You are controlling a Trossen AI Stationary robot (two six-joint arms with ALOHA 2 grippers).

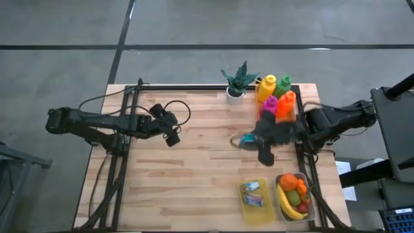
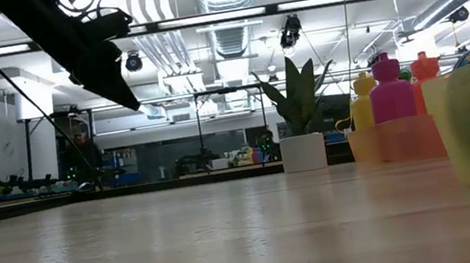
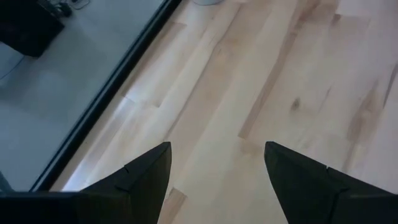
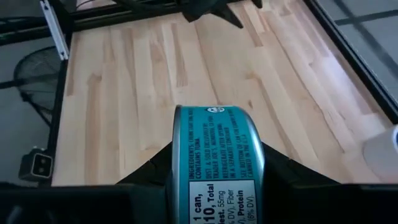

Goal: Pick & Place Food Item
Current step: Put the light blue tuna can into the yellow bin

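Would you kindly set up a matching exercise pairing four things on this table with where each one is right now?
Things:
1. can
2. plant
3. fruit bin
4. left gripper

Places:
A. at the table's near right corner
B. open, over bare wood on the left side
C. held in the right gripper
D. at the far edge, beside the bottles

Pairs: 1-C, 2-D, 3-A, 4-B

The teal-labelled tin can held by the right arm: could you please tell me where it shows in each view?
High view: teal-labelled tin can right of centre, below the coloured bottles.
Low view: not in it.
Left wrist view: not in it.
Right wrist view: bottom centre, between that arm's jaws.
Shared landmark: the light wooden tabletop.
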